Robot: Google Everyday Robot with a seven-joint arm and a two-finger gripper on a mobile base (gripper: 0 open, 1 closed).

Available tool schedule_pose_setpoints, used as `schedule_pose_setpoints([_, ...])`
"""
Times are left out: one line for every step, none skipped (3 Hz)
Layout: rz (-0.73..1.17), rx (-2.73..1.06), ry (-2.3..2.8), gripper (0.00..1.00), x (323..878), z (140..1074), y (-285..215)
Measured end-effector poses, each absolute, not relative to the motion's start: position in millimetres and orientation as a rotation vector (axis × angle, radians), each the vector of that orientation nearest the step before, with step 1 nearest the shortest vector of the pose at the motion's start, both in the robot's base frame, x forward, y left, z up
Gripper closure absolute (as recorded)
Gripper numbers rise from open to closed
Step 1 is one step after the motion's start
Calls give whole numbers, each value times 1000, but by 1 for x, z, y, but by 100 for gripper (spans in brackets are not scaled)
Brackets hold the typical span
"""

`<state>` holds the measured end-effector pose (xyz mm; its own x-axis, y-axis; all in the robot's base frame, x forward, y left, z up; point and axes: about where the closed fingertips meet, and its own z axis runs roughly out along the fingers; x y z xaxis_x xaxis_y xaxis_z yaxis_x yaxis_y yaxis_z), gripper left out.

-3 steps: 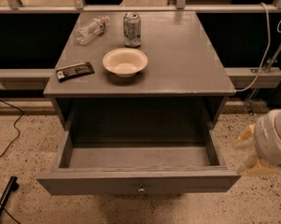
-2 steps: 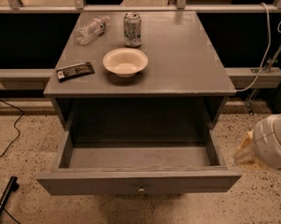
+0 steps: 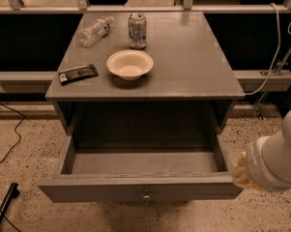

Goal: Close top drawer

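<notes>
The top drawer (image 3: 140, 190) is a wide, shallow grey drawer, pulled far out of the grey cabinet. Its inside is empty and its flat front carries a small round metal knob (image 3: 146, 196) at the centre. The drawers below it are hidden under it. My gripper (image 3: 240, 170) is at the lower right, at the end of a thick white arm segment (image 3: 275, 161). It sits right at the drawer's front right corner; I cannot tell whether it touches the front.
On the cabinet top (image 3: 193, 57) stand a white bowl (image 3: 129, 64), a drink can (image 3: 137, 30), a lying plastic bottle (image 3: 94, 31) and a dark snack packet (image 3: 78, 74). A rail runs behind. Cables (image 3: 9, 129) lie on the speckled floor at left.
My arm has moved left and down, bringing the gripper up to the drawer's front right corner. The drawer stays open as before.
</notes>
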<state>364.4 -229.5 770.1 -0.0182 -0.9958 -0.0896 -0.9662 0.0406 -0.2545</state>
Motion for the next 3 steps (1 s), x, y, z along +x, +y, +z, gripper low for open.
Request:
schedule_pose_setpoints([-208,-2077,2034,100,340,715,-208])
schedule_pose_setpoints([-152,-2106,2010,100,334,671,-195])
schedule_pose_setpoints([-55,-2114,1947,100,337,642,-175])
